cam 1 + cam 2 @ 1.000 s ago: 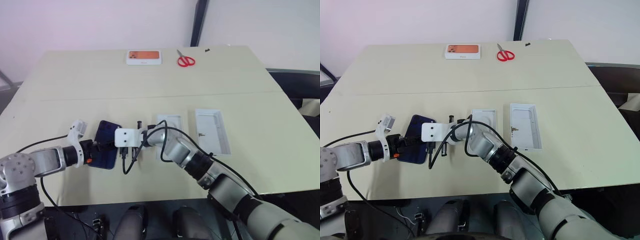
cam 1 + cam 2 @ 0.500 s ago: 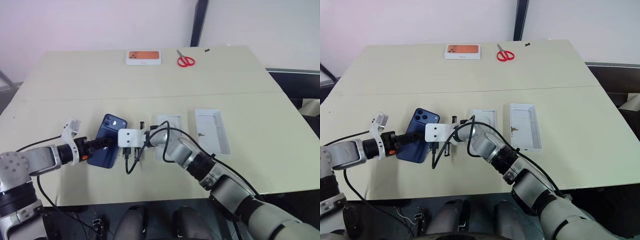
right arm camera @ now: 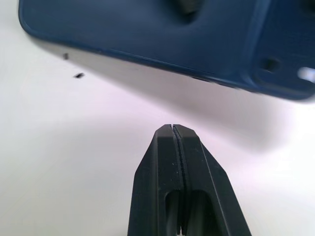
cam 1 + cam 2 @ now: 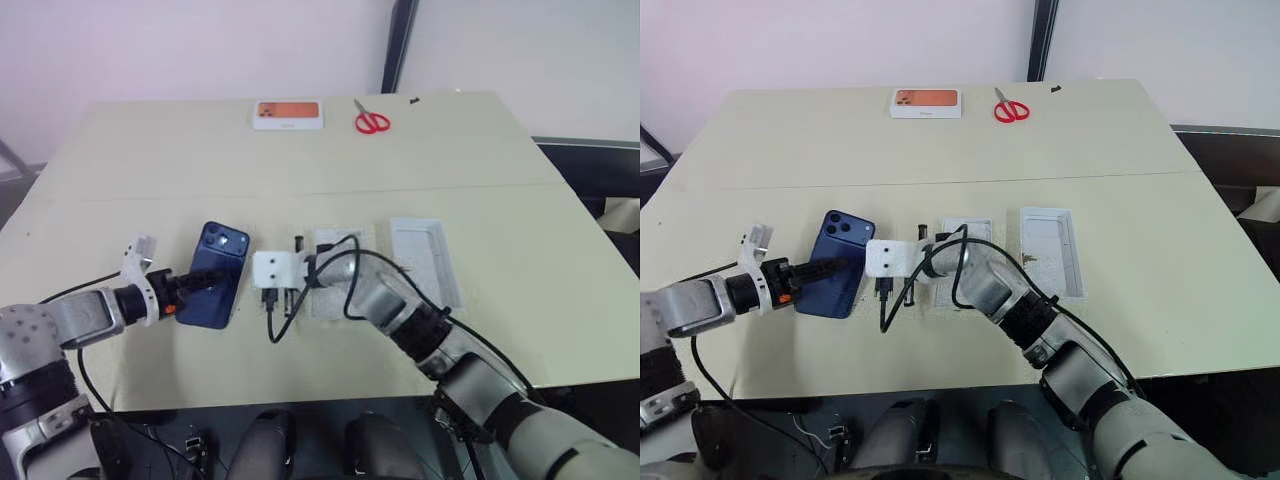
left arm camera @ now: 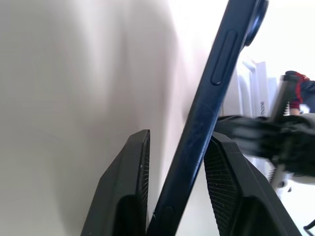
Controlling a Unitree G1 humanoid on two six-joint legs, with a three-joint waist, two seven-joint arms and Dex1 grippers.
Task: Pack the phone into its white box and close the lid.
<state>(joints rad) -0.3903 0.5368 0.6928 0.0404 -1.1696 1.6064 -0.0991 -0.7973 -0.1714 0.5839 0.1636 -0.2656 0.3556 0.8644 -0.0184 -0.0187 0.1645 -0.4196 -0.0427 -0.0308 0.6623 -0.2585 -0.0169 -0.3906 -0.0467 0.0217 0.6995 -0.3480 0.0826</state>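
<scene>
Left gripper [image 4: 180, 287] clamped on the phone [image 4: 215, 272] by its left long edge, one finger on each face, as left wrist view shows: fingers [image 5: 129, 187] bracketing the slim navy edge. Phone tilted up off the table [image 4: 120, 190], camera bump at the far end, back facing up. Likely raised this way so the thin body could be gripped across its faces rather than scraped off the flat surface.

Just right of the phone: right gripper [image 4: 284, 297], fingers pressed together on nothing, tip low near the tabletop and apart from the phone's long edge. Judged to have served as a prop or pusher for the edge, not as a holder; right wrist view confirms sealed fingertips [image 3: 173, 142] with the phone's blue back beyond them.

Further right, partly behind the right arm: the white box [image 4: 335, 242], then the lid [image 4: 426, 258] lying inside-up, beside it. Both open and waiting, set side by side within short reach of the phone.

Far edge of table: white box with orange picture [image 4: 288, 114], red scissors [image 4: 371, 122], neither involved.

Phone not yet in box; lid not yet on.
</scene>
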